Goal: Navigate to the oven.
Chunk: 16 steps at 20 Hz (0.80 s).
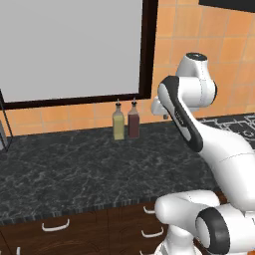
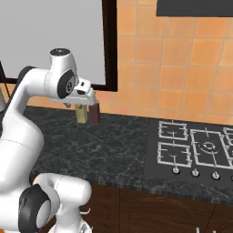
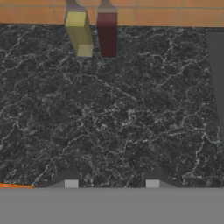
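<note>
A dark marbled worktop [image 1: 74, 169] ran across the scene below an orange tiled wall [image 2: 182, 59], with brown drawer fronts and pale curved handles [image 1: 55, 226] along its near edge. A large window [image 1: 69, 47] in a dark frame filled the far left of the wall. To the right, a black cooktop [image 2: 195, 150] with wire grates and a row of small knobs was set into the worktop, under the dark edge of a hood [image 2: 195, 8]. The oven could not be made out in any of the views, so its place cannot be told.

The white arm was folded above the worktop, its hand held over the bare stone left of the cooktop. Against the far wall stood two bottles just beside each other: a yellow-green bottle [image 1: 118, 124] on the left and a dark red bottle [image 1: 134, 122] on the right, both upright.

In the hand view the pincer [image 3: 111, 183] showed two small grey fingertips [image 3: 71, 183] set well apart, with nothing between them but the worktop surface below; it stood open and held nothing.
</note>
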{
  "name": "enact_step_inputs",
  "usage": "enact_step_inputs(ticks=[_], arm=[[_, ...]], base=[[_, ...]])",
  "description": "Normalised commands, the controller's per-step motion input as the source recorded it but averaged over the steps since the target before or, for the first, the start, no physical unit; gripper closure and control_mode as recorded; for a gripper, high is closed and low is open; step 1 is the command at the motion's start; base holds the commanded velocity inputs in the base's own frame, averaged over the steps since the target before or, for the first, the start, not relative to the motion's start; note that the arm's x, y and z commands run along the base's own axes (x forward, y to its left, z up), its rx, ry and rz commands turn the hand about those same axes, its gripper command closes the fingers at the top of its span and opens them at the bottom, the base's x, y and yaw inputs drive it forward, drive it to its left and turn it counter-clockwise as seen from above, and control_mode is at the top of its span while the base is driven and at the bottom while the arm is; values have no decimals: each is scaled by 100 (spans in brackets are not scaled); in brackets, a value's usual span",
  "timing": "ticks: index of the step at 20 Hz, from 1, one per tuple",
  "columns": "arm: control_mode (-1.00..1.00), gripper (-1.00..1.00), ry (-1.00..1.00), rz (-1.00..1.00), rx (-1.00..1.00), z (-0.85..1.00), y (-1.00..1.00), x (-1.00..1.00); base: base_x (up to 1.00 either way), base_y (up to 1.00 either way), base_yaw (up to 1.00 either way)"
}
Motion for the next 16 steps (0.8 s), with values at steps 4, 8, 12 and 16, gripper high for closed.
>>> enact_step_inputs(ticks=[4,8,12,16], arm=[[-100,-100,0,0,0,0,0,-69],[-100,-100,0,6,0,-2,3,-95],[-100,-100,-6,0,0,-9,0,-82],[-100,-100,-7,0,0,-20,-13,-63]], base=[[0,0,0],[0,0,0],[0,0,0],[0,0,0]])
